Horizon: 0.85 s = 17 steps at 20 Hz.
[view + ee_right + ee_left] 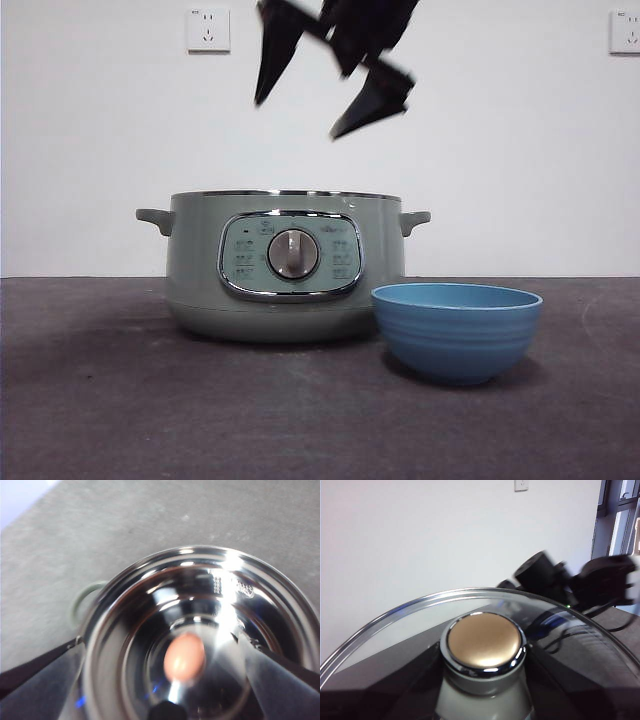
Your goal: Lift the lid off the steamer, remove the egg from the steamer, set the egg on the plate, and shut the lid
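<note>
The steamer [285, 265] stands uncovered on the table, its dial facing the front view. Beside it to the right sits the blue plate [457, 330], a ribbed bowl with nothing showing above its rim. My right gripper [298, 118] hangs open above the steamer. In the right wrist view this gripper [156, 639] looks straight down into the shiny steamer [190, 550], where the pinkish egg [184, 657] lies on the bottom between the spread jaws. The glass lid [420, 630] fills the left wrist view, held up off the table by its knob [485, 642]. The left jaws show dark on both sides of the knob.
The right arm [580, 585] shows dark behind the lid in the left wrist view. Wall sockets [208, 30] sit high on the white wall. One side handle [82, 602] of the steamer sticks out over the grey table [100, 400].
</note>
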Tool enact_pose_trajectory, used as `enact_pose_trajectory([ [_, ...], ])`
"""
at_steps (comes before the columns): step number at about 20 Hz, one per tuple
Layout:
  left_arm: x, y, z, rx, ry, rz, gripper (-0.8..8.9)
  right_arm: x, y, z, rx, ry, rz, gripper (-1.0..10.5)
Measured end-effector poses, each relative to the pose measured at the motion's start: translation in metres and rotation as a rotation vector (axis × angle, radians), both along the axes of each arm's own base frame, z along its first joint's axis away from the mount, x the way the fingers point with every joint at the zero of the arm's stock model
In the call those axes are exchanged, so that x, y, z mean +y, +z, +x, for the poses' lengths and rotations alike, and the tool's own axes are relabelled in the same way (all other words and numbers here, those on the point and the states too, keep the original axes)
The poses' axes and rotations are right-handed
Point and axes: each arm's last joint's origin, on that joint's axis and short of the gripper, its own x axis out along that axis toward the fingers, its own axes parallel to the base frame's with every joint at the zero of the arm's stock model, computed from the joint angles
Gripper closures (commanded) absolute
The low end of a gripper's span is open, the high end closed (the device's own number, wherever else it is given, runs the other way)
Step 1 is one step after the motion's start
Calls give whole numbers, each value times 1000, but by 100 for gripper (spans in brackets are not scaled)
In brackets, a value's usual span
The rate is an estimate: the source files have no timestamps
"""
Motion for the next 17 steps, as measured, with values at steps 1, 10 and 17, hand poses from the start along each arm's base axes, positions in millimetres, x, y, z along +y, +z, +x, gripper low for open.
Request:
enact_pose_trajectory([
  [1, 0, 0, 0, 1, 0, 0, 822, 6, -11, 9, 15, -1, -11, 352],
  [10, 0, -2, 0, 18, 0, 8, 822, 36, -75, 29, 59, -1, -95, 352],
  [17, 0, -2, 0, 21, -1, 9, 822, 44, -101, 34, 72, -17, -155, 352],
])
